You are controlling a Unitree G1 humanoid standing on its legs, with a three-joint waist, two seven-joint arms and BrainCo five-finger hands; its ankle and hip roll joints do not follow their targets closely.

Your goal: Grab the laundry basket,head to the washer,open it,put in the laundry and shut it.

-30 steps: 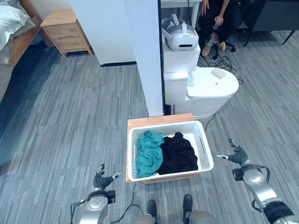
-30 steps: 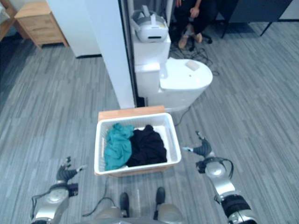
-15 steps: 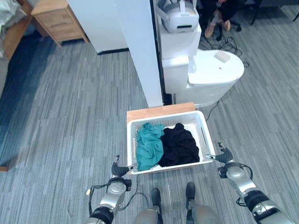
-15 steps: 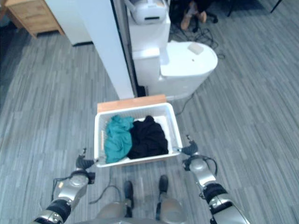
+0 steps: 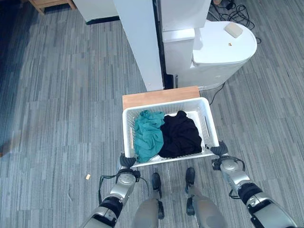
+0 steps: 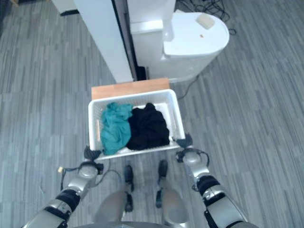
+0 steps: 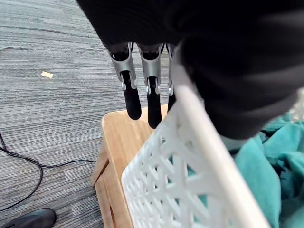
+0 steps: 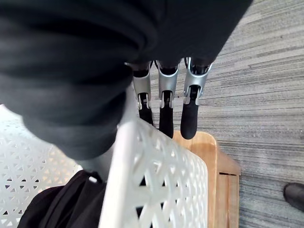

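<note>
Laundry basket (image 5: 208,130), white plastic with a lattice wall, sits on a low wooden stool (image 5: 159,97) on the grey striped floor (image 5: 61,95) directly ahead of me. Inside it I see a teal garment (image 5: 147,133) on my left side and a black garment (image 5: 181,134) on my right, the two touching in the middle.

My left hand (image 5: 126,161) is at the basket's near left corner. From its wrist camera, the fingers (image 7: 129,95) run straight down the outside of the lattice wall, dark tips pointing toward the stool top, with the rim passing between them and the thumb side. The fingers are extended rather than curled, but that hand is closing on the rim.

My right hand (image 5: 220,152) is at the near right corner, mirrored. Its wrist camera shows the fingers (image 8: 190,99) likewise straight along the outside of the wall above the stool edge, with the black garment visible inside the basket. Again extended, but closing on the rim.

Beyond the stool stands a white partition (image 5: 141,42), and just to its right a white toilet (image 5: 223,47) with a small pale block (image 5: 233,30) resting on its closed lid. A tiny tan scrap (image 5: 87,176) lies on the floor off to my left.
</note>
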